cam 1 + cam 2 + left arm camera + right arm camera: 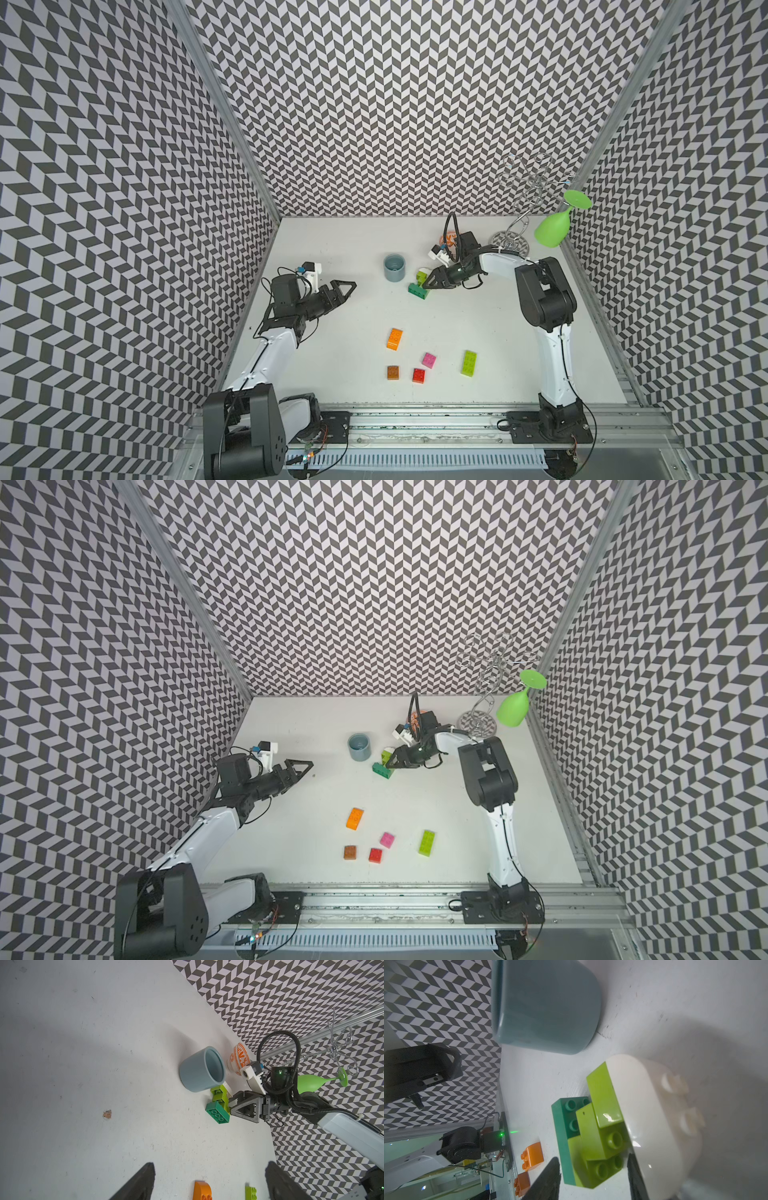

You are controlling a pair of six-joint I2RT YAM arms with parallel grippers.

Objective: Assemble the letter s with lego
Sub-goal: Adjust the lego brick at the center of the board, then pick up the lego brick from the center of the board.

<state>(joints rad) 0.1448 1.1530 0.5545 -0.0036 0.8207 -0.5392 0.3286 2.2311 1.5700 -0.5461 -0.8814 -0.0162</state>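
Observation:
A joined cluster of lego lies just right of the grey-blue cup: a dark green brick, lime green bricks on it and a rounded white brick alongside. My right gripper is open, low at the cluster, with one finger beside the dark green brick and the other against the white brick's side. Loose lego sits nearer the front: orange, brown, red, pink and an oblong lime brick. My left gripper hovers open and empty at the left.
An orange-patterned bowl stands behind the right wrist. At the back right corner a wire rack carries a hanging green plastic glass. Patterned walls close in three sides, and a metal rail runs along the front.

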